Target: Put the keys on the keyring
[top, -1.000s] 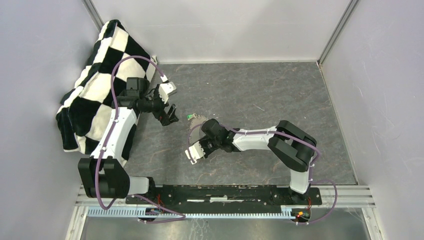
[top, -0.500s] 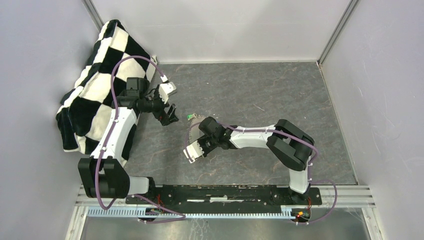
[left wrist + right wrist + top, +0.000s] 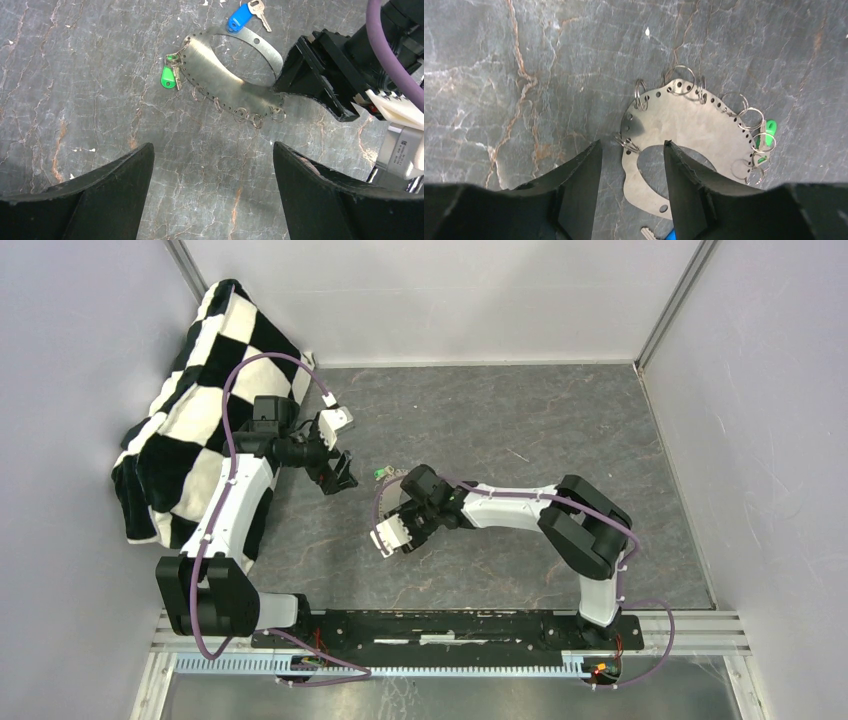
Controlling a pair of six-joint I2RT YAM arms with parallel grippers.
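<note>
While my left end effector [image 3: 212, 150] is hanging wide open, my right end effector [image 3: 631, 150] is sitting half open around the keyring [image 3: 684, 120] rim; I'm guessing pinching comes next.

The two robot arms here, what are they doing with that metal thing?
They are meant to put two small keys on a flat metal keyring edged with little loops. The right gripper, open, sits over its edge; the left gripper hangs open, holding nothing. The green key lies against the loops; the blue key lies loose nearby.
</note>
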